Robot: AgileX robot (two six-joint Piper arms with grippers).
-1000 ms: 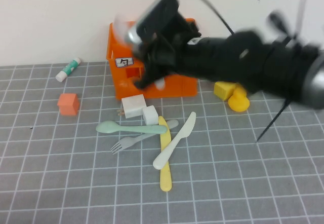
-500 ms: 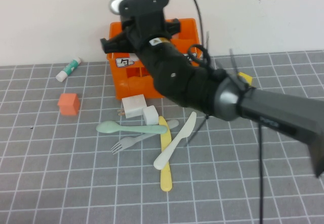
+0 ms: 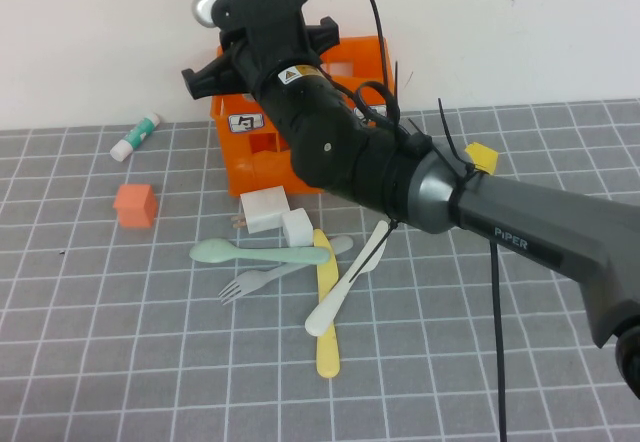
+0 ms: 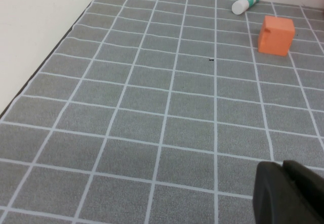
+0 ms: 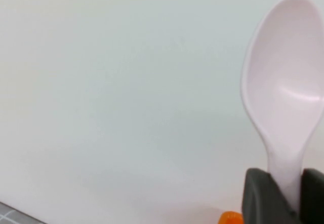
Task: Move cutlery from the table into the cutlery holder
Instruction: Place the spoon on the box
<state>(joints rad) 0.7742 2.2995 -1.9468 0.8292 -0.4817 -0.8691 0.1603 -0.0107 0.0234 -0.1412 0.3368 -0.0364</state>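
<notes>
My right gripper (image 5: 286, 179) is shut on the handle of the pale pink spoon (image 5: 286, 82), bowl pointing away from the wrist toward the white wall. In the high view the right arm (image 3: 340, 142) reaches over the orange cutlery holder (image 3: 235, 167) at the back of the table and hides much of it. The mint green spoon (image 3: 255, 253), grey fork (image 3: 265, 277), yellow knife (image 3: 326, 337) and white knife (image 3: 325, 312) lie in a loose pile in front of the holder. My left gripper (image 4: 291, 196) is shut and empty, low over bare table (image 4: 152, 107) at the left.
Two white cubes (image 3: 265, 208) (image 3: 296, 226) sit between the holder and the pile. An orange cube (image 3: 134, 205) and a green-capped white tube (image 3: 135, 137) lie to the left; both show in the left wrist view (image 4: 275, 35) (image 4: 246, 2). A yellow object (image 3: 480, 155) peeks out behind the right arm.
The right arm has swung left and settled over the holder, wrist higher and further left. It now covers most of the yellow objects. The cutlery on the table has not moved.
</notes>
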